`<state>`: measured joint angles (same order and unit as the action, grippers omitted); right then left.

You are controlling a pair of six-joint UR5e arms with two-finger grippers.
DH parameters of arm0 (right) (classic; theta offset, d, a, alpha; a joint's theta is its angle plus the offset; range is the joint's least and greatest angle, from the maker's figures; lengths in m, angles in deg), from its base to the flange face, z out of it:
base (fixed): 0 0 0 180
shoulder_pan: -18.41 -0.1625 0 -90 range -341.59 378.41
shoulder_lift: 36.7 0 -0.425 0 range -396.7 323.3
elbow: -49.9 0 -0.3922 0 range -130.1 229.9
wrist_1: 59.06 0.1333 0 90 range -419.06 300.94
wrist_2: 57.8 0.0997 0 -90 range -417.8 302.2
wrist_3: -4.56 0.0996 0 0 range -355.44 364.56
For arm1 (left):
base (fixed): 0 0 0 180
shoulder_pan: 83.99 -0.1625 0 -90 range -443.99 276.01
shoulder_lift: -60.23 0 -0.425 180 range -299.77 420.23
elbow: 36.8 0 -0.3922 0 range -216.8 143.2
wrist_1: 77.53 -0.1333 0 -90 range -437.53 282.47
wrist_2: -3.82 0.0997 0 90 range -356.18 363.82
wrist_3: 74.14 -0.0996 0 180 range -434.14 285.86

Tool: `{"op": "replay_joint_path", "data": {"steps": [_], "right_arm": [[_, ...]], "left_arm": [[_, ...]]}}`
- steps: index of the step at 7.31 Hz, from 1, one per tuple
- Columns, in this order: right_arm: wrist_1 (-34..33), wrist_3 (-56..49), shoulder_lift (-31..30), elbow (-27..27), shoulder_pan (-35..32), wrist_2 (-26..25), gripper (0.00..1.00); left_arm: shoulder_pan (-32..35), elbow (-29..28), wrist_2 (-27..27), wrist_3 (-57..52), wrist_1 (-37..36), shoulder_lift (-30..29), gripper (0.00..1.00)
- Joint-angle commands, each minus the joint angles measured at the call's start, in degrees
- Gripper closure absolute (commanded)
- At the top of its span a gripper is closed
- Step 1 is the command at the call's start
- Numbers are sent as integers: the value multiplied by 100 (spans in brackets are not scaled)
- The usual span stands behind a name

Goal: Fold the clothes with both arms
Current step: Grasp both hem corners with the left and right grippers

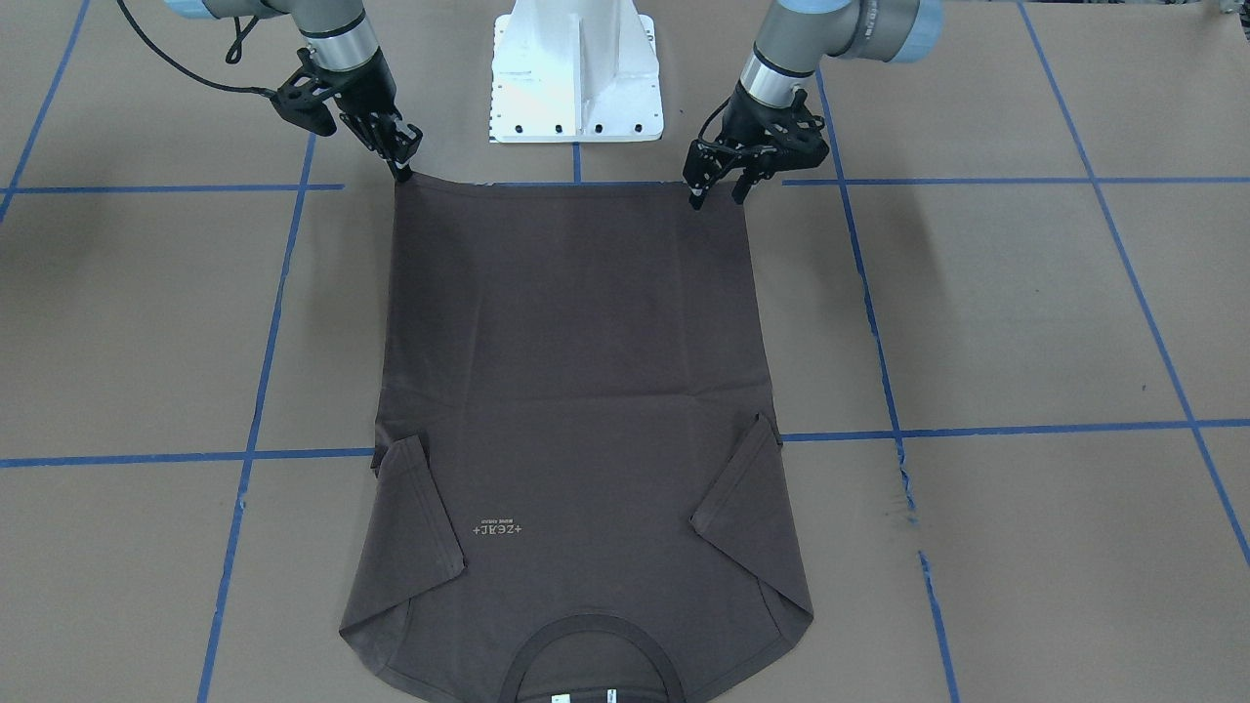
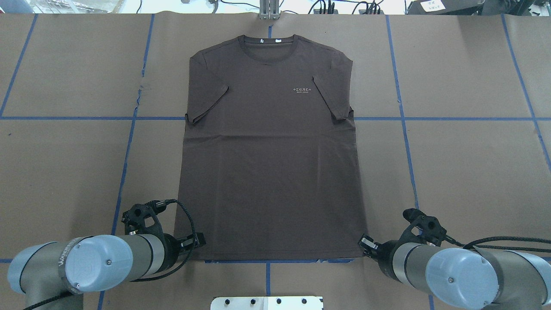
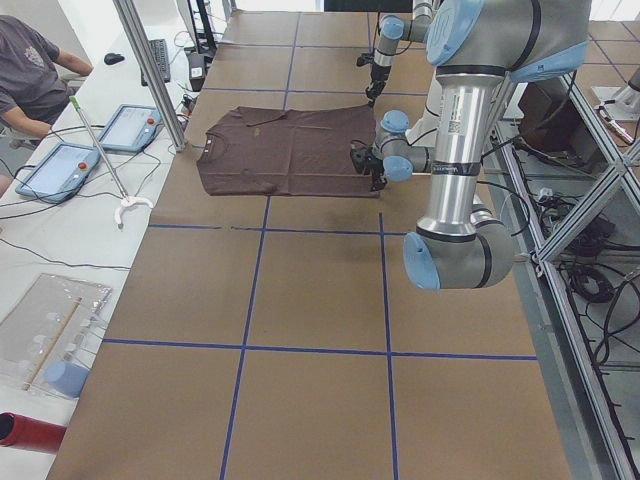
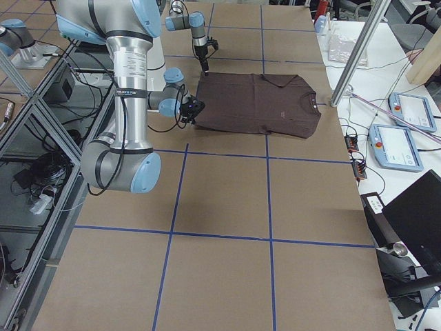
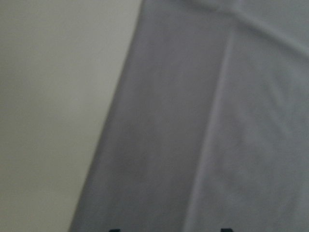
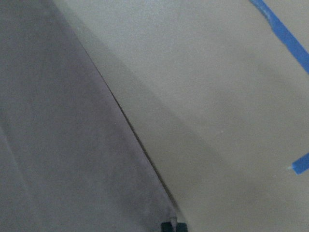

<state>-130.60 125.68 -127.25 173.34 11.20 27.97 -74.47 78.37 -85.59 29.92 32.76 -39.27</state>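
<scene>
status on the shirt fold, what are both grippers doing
Left gripper open, astride one hem corner. Right gripper shut, seemingly pinching the other corner. Shirt flat, face up, sleeves tucked in, hem not yet lifted. Nothing lying on it.

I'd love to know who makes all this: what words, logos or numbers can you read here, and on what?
"+ZEAL+", as best it reads: the pale chest lettering on the T-shirt.
The smaller line under it: too small to read.
Neck tags: too small to read.
Print down the left arm tube: too small to read.
Print down the right arm tube: too small to read.
</scene>
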Motion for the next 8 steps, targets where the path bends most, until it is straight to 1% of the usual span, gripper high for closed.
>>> {"op": "replay_joint_path", "data": {"steps": [1,2,4,5,6,7,8], "right_arm": [[0,-1,3,4,0,2,100],[0,-1,3,-4,0,2,100],[0,-1,11,4,0,2,100],[0,-1,20,5,-9,2,100],[0,-1,20,5,-26,2,100],[0,-1,20,5,-26,2,100],[0,-1,20,5,-35,2,100]], "left_arm": [[-109,15,28,62,-375,0,26],[-109,32,28,62,-516,9,28],[-100,59,28,53,-570,9,30],[-100,59,20,61,-570,18,33],[-100,59,20,53,-579,18,53],[-100,50,2,53,-588,27,70],[-91,50,2,44,-597,27,93]]}}
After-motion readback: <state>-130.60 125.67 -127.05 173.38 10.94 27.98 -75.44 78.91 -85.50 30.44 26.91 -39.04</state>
